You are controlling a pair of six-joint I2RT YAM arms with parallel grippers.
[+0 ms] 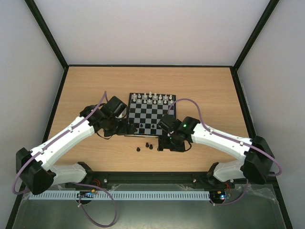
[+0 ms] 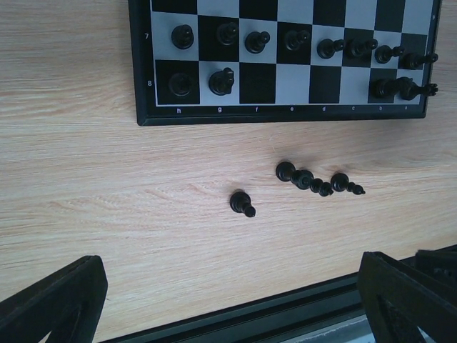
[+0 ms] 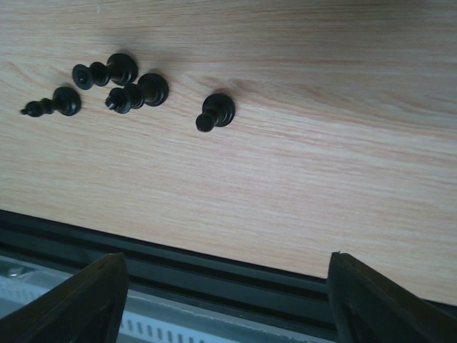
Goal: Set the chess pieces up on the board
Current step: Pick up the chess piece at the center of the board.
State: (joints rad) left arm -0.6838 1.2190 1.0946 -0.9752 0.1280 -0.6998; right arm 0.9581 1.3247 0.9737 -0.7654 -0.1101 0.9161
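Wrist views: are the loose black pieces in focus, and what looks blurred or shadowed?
Left wrist: loose black pieces and board sharp, evenly lit; left fingers dark, soft-edged. Right wrist: pieces slightly soft, faint shadows; right fingers blurred. Top external: even light, pieces too small to resolve.

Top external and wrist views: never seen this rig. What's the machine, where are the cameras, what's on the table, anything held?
Two white-and-black robot arms, left arm and right arm, are bolted at the near edge of a pale wooden table, each with a two-finger gripper. The top view looks down from behind; each wrist view looks past its arm's fingers. On it lies a black-and-grey checked chessboard: cream pieces on its far rows, black pieces on its near rows. Four loose black pieces sit on the wood before it. Left gripper and right gripper are open, empty.
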